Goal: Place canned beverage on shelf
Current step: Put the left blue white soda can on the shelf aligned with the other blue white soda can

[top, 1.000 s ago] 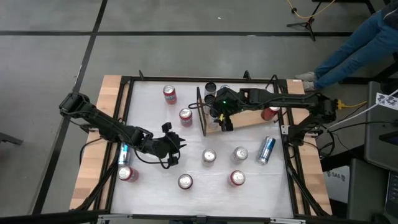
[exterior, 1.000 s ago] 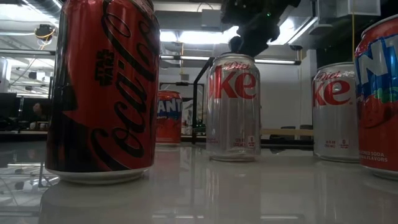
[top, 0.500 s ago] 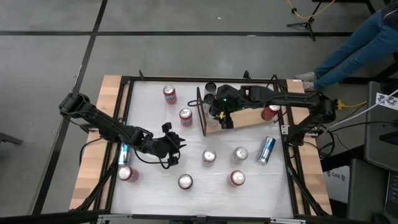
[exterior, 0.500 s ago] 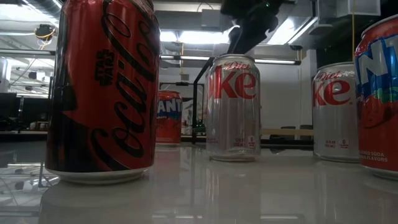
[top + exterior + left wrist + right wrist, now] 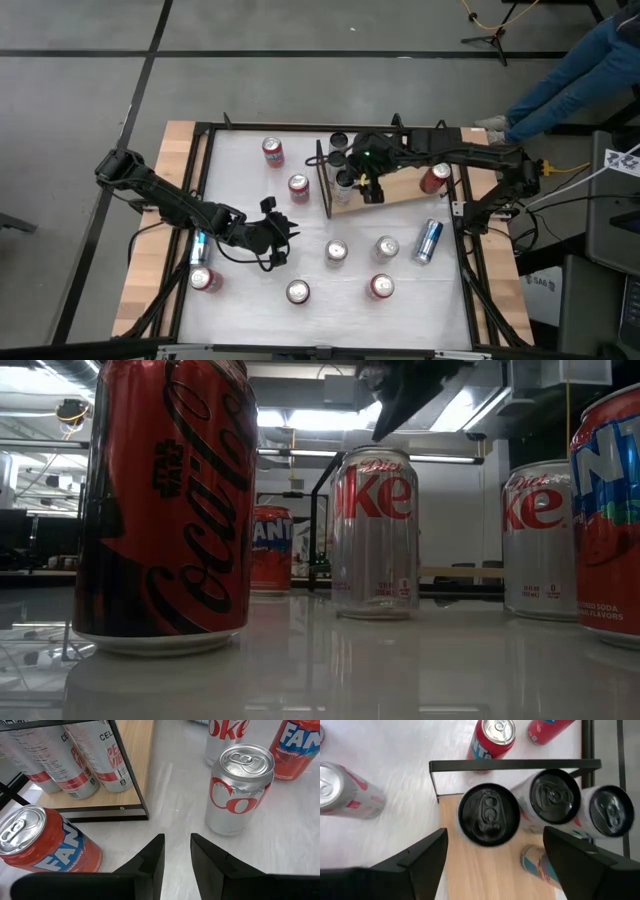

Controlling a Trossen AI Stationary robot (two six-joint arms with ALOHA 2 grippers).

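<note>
The right pincer (image 5: 371,186) is hanging wide open above a black-topped can (image 5: 487,813) standing on the shelf (image 5: 400,190), apparently just released; next, lifting clear without nudging it, while the left pincer (image 5: 176,851) is waiting nearly closed and empty.

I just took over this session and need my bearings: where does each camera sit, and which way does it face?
High: above the table, straight down; both arms, shelf.
Low: at tabletop height, level across; Coca-Cola can close, part of one arm above.
Left wrist: past the left gripper, narrowly parted, toward a silver Coke can.
Right wrist: down past the open right gripper onto three black-topped cans.
Shared: both wrist views show the shelf and its black frame.
</note>
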